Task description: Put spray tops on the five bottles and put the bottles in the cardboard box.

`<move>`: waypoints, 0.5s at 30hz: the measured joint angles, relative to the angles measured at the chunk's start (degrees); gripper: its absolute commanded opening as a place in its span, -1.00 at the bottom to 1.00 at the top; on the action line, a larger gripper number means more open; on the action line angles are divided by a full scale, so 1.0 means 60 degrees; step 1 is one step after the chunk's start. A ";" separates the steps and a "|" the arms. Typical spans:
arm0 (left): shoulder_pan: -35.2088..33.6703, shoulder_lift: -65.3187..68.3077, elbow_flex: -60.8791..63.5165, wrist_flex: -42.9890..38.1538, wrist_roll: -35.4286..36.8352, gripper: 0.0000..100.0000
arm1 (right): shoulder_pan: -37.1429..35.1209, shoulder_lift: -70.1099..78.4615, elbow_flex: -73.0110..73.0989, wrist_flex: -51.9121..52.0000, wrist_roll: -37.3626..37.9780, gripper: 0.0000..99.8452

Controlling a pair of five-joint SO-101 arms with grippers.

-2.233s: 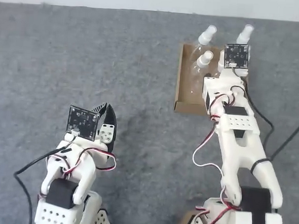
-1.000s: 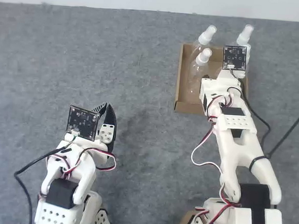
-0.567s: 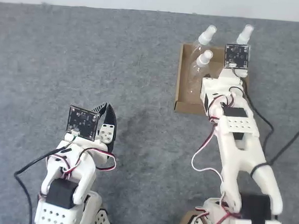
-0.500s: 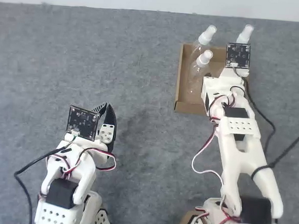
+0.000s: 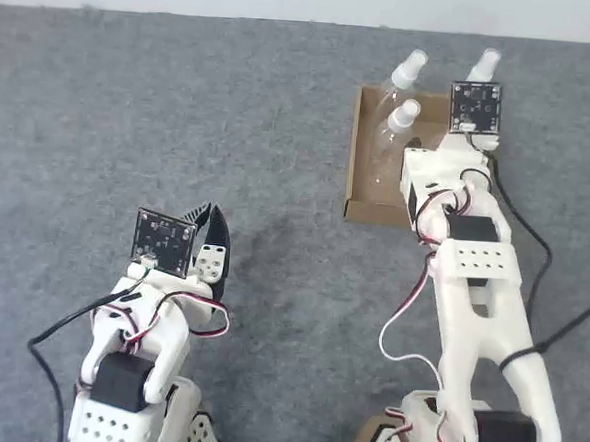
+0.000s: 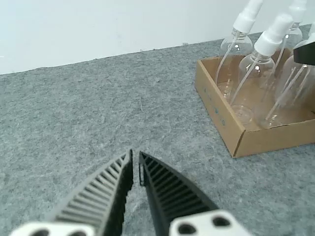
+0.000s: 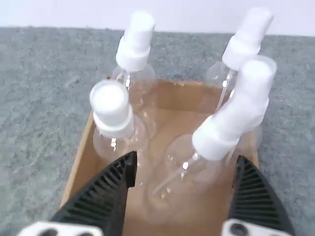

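Spray bottles, five in view, each clear and capped with a white spray top, stand in the cardboard box (image 7: pixel 81 152) at the far right of the table. Two stand at the box's far wall: the far-left bottle (image 7: pixel 134 81) and the far-right bottle (image 7: pixel 244 38). Three stand nearer: the near-left bottle (image 7: pixel 112 115), upright just beside the box's left wall, the near-right bottle (image 7: pixel 189 172), which is closest to your right wrist camera, and a fifth bottle, partly hidden behind it.

Your right gripper (image 7: pixel 179 196) hangs over the near part of the box. Its jaws are spread wide, one on each side of the near-right bottle, with a gap showing between each jaw and the bottle. It grasps nothing. In the high view, your right arm (image 5: pixel 473 262) stretches from the near right edge out to the box.

Your left gripper (image 6: pixel 136 164) is well apart from the box, at near left above the grey felt (image 5: pixel 182 104) that covers the table. Its jaws are drawn together to a thin slit, with nothing between them. A white wall (image 6: pixel 98 24) rises beyond the far edge of the felt.
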 measured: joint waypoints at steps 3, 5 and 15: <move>0.0000 0.0000 0.0000 0.0000 0.0000 -0.98 | -0.0029 -0.0440 -0.0132 0.0791 0.0073 -0.49; 0.0000 0.0000 0.0000 0.0000 0.0000 -0.98 | -0.0015 -0.0762 -0.0454 0.1407 0.0103 -0.49; 0.0000 0.0000 0.0000 0.0000 0.0000 -0.98 | -0.0015 -0.2740 -0.1201 0.4190 0.0161 -0.76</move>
